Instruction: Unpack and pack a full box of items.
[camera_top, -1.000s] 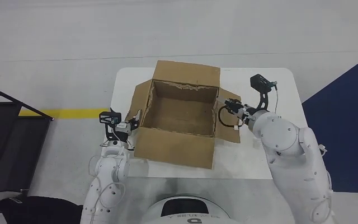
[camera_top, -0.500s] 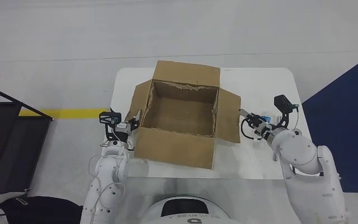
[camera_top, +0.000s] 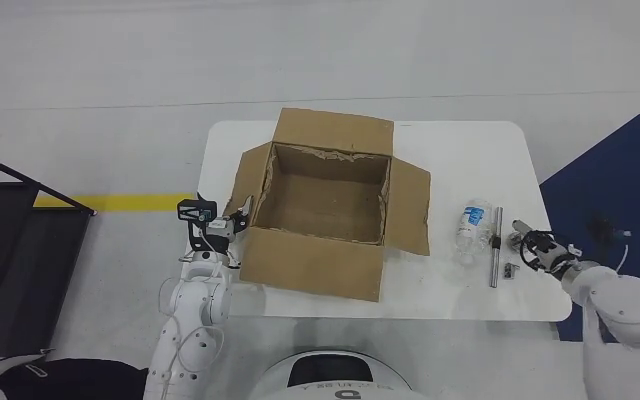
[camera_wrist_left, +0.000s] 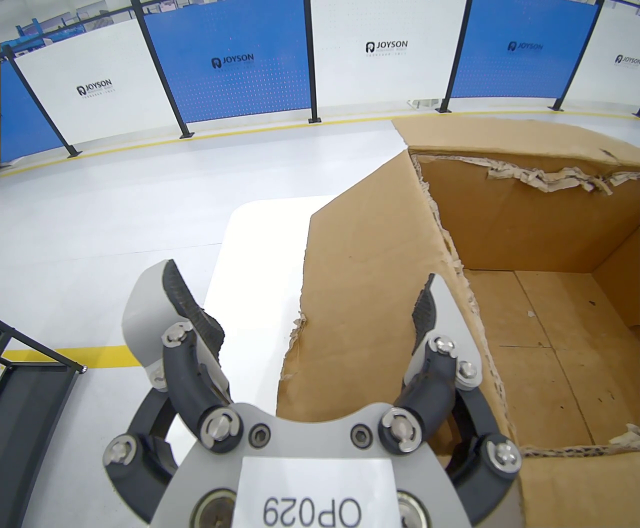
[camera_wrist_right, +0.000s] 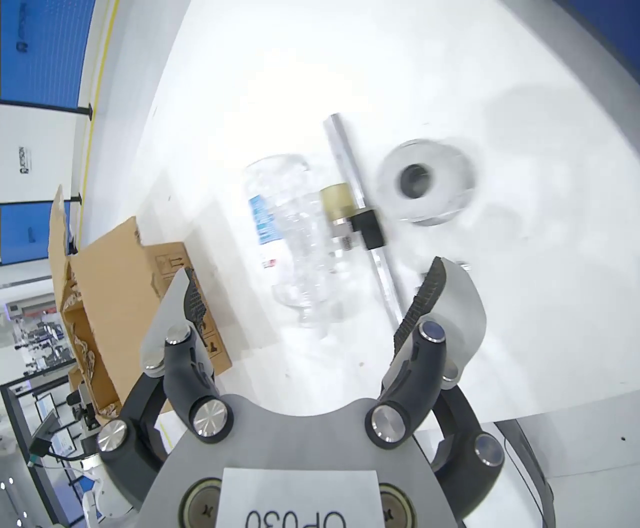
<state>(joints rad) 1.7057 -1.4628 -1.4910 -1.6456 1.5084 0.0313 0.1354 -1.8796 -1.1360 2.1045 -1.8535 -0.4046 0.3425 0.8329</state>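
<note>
**Status: box open at centre of counter, loose items to its right, both sets of fingers wide**

1. I see the cardboard box at the middle of the white counter. All four flaps are folded outward, and its brown floor is in plain sight from the top view.

2. The left gripper hangs at the counter's left edge, just beside the box's left flap. Its fingers are spread wide and grip nothing. From the left wrist view I cannot tell whether the near fingertip touches the cardboard.

3. The right gripper sits at the counter's right edge, well apart from the box. Its fingers are likewise wide and grip nothing.

4. Between the box's right flap and the right gripper lie the loose items:
   - a clear plastic bottle on its side;
   - a slim metal rod just beside it;
   - a small brass-and-black fitting against the rod;
   - a round grey item with a dark centre on the counter past the rod, blurred in the right wrist view.
</note>
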